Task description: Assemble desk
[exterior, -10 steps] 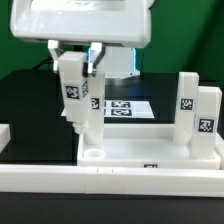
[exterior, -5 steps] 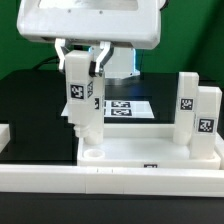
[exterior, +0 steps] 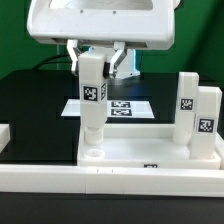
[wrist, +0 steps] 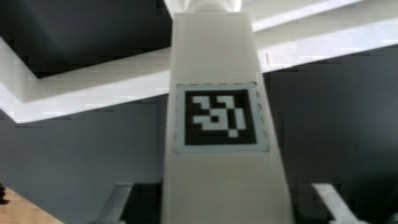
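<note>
My gripper [exterior: 96, 58] is shut on a white desk leg [exterior: 92, 100] and holds it upright by its upper end. A black-and-white tag faces the exterior view. The leg's narrow lower end hangs just over a round hole [exterior: 92, 156] in the near corner, on the exterior view's left, of the white rimmed desk top [exterior: 150, 147]. Whether it touches the hole I cannot tell. Two more legs [exterior: 187, 100] [exterior: 207, 118] stand upright on the top's side toward the exterior view's right. In the wrist view the tagged leg [wrist: 222, 110] fills the middle, running away from my gripper [wrist: 222, 205].
The marker board [exterior: 124, 106] lies flat behind the desk top. A long white rail [exterior: 60, 182] runs along the front of the black table, and a white block [exterior: 4, 133] sits at the exterior view's left edge.
My gripper has carried the leg toward the exterior view's right, and the leg has gone from slightly tilted to upright over the corner hole.
</note>
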### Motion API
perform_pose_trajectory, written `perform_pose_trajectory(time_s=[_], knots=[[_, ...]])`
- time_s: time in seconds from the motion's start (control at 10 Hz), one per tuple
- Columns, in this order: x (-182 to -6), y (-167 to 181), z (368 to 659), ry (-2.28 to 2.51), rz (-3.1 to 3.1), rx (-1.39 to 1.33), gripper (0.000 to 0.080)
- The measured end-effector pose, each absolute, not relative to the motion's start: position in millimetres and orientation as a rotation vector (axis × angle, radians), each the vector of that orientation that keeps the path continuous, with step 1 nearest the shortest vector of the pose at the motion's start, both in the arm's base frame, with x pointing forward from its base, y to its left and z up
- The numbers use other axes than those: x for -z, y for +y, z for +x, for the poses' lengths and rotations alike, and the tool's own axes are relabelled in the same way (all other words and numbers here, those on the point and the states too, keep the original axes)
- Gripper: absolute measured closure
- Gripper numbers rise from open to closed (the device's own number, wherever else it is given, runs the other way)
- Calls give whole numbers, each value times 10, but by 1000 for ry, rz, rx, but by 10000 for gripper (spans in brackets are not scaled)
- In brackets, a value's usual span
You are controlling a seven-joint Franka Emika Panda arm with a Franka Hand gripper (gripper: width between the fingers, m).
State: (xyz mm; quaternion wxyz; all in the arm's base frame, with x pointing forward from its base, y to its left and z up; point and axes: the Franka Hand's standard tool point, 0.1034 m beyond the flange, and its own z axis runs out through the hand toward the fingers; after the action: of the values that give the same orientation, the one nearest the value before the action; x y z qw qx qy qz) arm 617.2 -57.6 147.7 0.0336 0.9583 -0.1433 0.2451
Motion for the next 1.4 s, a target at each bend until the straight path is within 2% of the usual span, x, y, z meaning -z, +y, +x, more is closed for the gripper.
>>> perform_pose_trajectory(time_s=[0.5,0.7,1.4], knots=[[-1459,-581,6194,-426,2931,-782,509],[-1493,-591,6257,-397,2864,-917,509],[-1340,-581,6170,-388,2870,-874,509]])
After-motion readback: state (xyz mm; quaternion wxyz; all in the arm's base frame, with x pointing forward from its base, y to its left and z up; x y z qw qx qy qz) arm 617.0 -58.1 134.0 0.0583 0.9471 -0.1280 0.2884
